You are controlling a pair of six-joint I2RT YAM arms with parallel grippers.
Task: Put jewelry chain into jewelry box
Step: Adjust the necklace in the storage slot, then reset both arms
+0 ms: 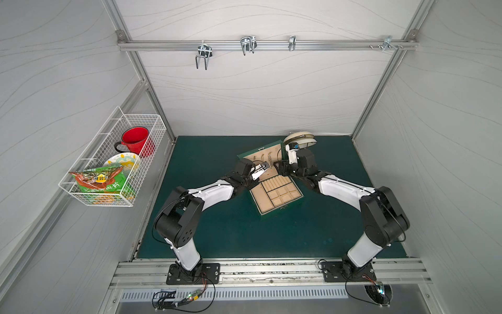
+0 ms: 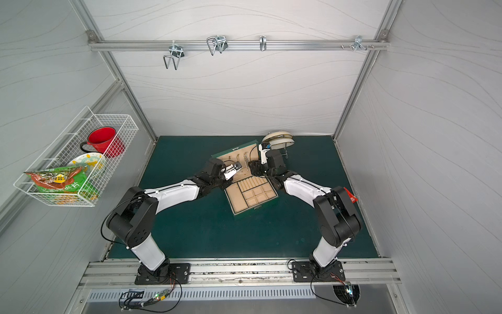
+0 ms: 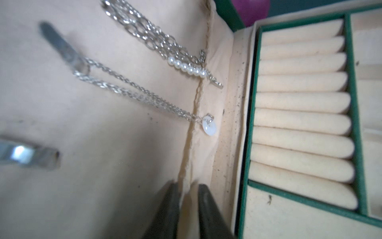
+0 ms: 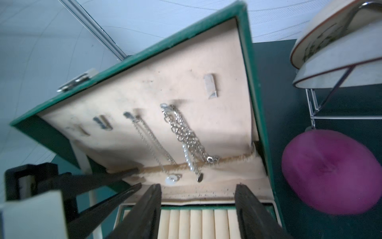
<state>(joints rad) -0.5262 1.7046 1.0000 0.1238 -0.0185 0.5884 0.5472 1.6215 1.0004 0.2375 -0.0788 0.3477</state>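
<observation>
Chunky-linked silvery metal jewelry chain hangs from a hook inside the raised lid of the dark green, beige-lined hinged jewelry box. The right gripper gapes wide, empty. The left gripper is narrowly parted at the pocket seam, gripping nothing. I judge placement done; next I back out both without snagging links.
</observation>
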